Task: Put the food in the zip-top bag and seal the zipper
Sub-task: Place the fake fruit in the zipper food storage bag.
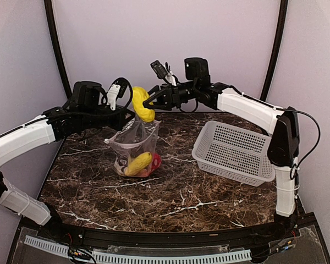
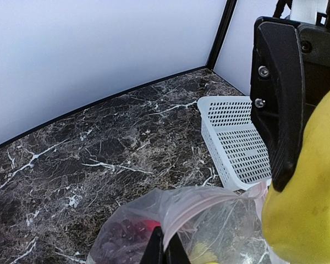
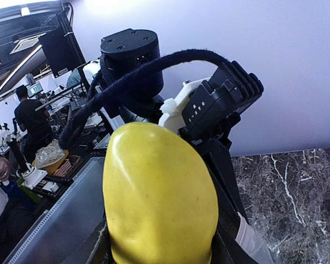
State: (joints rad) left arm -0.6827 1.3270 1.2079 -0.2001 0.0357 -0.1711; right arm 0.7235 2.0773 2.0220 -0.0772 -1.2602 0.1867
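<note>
**Yellow fruit held over the open bag**

The zip-top bag [image 1: 133, 144], clear floppy plastic, sits crumpled on the dark, white-veined marble tabletop [image 1: 170, 198] with its mouth upward. Inside lie a yellow piece [image 1: 138, 163], a red piece [image 1: 154, 160] and dark purple grapes [image 2: 124, 234]. The left pincer [image 2: 165, 250] is fully closed, pinching the bag's rim at the thin pinkish zipper [image 2: 220, 199] and holding that edge up. The right pincer [image 1: 147, 103] stands about half spread, clamped on a smooth, glossy, curved yellow toy fruit [image 1: 142, 104] just above the bag's mouth. To the right, well apart from the bag, sits a white perforated plastic basket [image 1: 234, 151], rectangular with sloping walls.
</note>
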